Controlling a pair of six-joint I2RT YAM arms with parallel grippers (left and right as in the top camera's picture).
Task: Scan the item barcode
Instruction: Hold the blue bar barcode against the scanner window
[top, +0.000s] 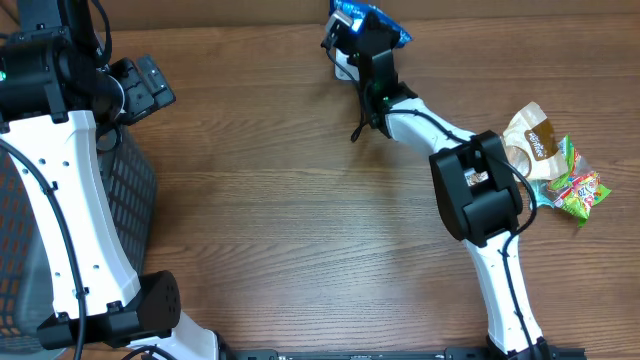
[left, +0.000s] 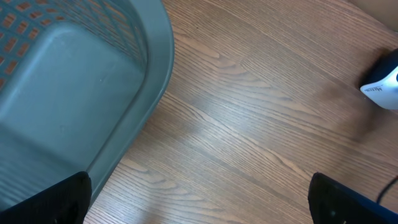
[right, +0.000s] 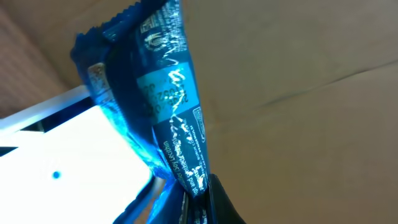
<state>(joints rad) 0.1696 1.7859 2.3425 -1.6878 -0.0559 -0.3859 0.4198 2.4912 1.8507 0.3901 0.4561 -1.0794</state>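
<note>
A shiny blue snack packet (right: 165, 93) with white print hangs pinched at its lower end in my right gripper (right: 202, 200), which is shut on it. Directly beside the packet glows the white face of the barcode scanner (right: 68, 162). From overhead, the packet (top: 382, 20) and right gripper (top: 366, 48) are at the far middle of the table, above the white scanner (top: 344, 68). My left gripper (top: 147, 85) hovers open at the far left with nothing between its black fingers (left: 62, 199). The scanner (left: 384, 84) shows at the left wrist view's right edge.
A grey mesh basket (top: 130, 190) stands at the left edge, its rim (left: 158, 74) just below the left gripper. Several snack packets (top: 550, 160) lie in a pile at the right. Bare wooden tabletop lies between.
</note>
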